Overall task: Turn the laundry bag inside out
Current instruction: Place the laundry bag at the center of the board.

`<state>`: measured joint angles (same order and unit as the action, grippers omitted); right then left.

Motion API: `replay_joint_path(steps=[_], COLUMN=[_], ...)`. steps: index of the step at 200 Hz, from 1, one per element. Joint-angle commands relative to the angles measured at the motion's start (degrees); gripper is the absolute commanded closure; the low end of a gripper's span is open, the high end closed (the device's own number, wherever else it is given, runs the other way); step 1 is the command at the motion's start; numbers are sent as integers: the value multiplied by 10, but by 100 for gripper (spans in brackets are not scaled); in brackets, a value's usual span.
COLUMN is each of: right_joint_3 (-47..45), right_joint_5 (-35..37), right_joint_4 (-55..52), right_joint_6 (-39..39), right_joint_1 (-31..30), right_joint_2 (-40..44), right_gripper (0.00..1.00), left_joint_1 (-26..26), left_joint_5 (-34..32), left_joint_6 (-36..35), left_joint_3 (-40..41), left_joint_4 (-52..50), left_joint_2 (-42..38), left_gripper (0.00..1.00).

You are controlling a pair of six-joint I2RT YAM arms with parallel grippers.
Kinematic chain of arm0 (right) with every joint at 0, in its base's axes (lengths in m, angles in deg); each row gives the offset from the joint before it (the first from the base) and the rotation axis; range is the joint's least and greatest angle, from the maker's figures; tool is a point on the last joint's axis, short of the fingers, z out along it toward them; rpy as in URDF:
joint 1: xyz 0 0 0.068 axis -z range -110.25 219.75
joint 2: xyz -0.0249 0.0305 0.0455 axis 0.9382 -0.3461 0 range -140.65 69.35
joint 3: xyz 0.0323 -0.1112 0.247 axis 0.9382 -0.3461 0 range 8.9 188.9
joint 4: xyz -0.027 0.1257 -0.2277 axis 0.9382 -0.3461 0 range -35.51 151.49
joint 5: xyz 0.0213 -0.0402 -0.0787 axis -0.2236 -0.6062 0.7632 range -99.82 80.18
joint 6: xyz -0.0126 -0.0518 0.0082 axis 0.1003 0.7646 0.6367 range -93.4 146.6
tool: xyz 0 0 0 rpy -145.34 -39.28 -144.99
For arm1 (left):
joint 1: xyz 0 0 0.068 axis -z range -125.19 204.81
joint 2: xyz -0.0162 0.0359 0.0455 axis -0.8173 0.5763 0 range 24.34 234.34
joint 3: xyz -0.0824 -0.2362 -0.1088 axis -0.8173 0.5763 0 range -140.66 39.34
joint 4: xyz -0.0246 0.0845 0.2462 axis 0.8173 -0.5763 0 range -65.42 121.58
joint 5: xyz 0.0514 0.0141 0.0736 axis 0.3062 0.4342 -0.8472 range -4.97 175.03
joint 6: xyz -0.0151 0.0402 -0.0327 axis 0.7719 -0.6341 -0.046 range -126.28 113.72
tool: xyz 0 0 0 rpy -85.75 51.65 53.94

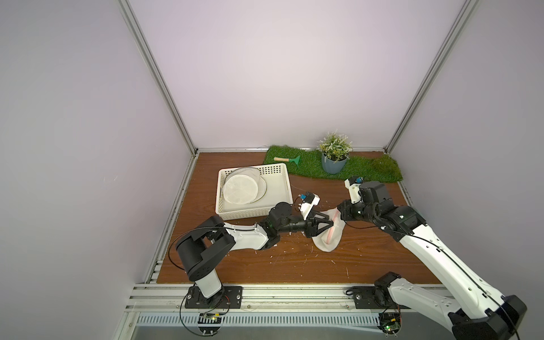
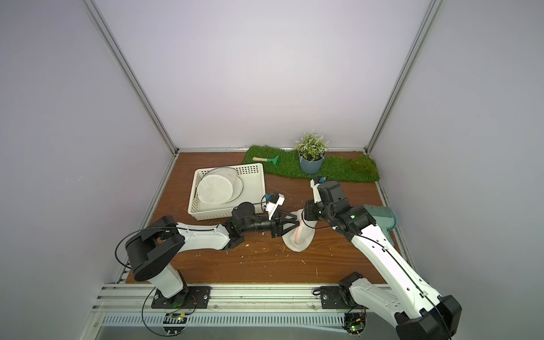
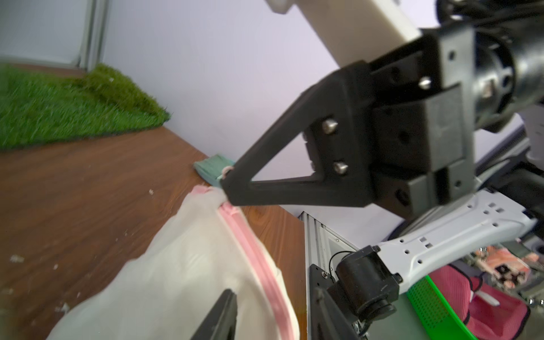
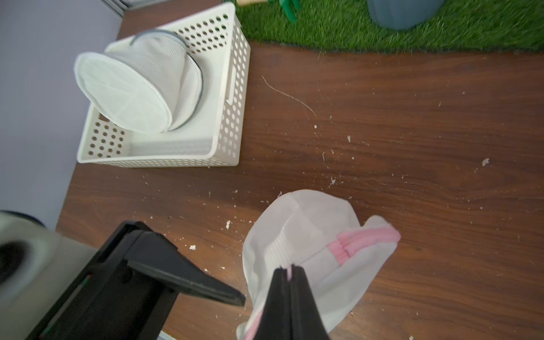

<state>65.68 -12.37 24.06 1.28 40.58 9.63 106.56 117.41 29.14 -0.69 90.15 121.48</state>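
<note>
The limp, light mesh laundry bag (image 4: 306,229), hanging below the right tool (image 4: 290,269), is being pinched there by its pink zipper edge (image 4: 366,238), the left tool (image 1: 332,224) being held spread alongside; that stiffer edge is being judged the surest hold.

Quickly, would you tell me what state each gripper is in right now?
Left gripper: open, holding nothing, right beside the laundry bag.
Right gripper: closed, pinching the laundry bag at its pink edge.

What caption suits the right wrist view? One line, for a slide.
Right gripper shut on the bag at its pink edge; basket beyond.
</note>
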Motion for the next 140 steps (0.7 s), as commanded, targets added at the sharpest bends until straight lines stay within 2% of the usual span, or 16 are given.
replay_joint_path(steps=[1, 25, 74, 109, 140], right_joint_3=[-17, -22, -48, -55, -33], right_joint_5=[-22, -31, -34, -35, -12], right_joint_4=[71, 134, 216, 241, 218], right_joint_6=[-1, -12, -27, -26, -10], right_joint_1=[-6, -29, -55, -57, -57], right_joint_2=[-42, -95, -173, -208, -196], right_gripper=[100, 100, 100, 68, 39], left_joint_1=[-1, -4, -6, -6, -17], left_joint_5=[-54, -112, -219, -274, -345], left_joint_6=[39, 37, 33, 2, -38], left_joint_3=[22, 58, 126, 125, 124], left_joint_4=[35, 33, -29, -122, -194], left_joint_2=[5, -35, -135, -185, -238], left_gripper=[47, 40, 37, 37, 38])
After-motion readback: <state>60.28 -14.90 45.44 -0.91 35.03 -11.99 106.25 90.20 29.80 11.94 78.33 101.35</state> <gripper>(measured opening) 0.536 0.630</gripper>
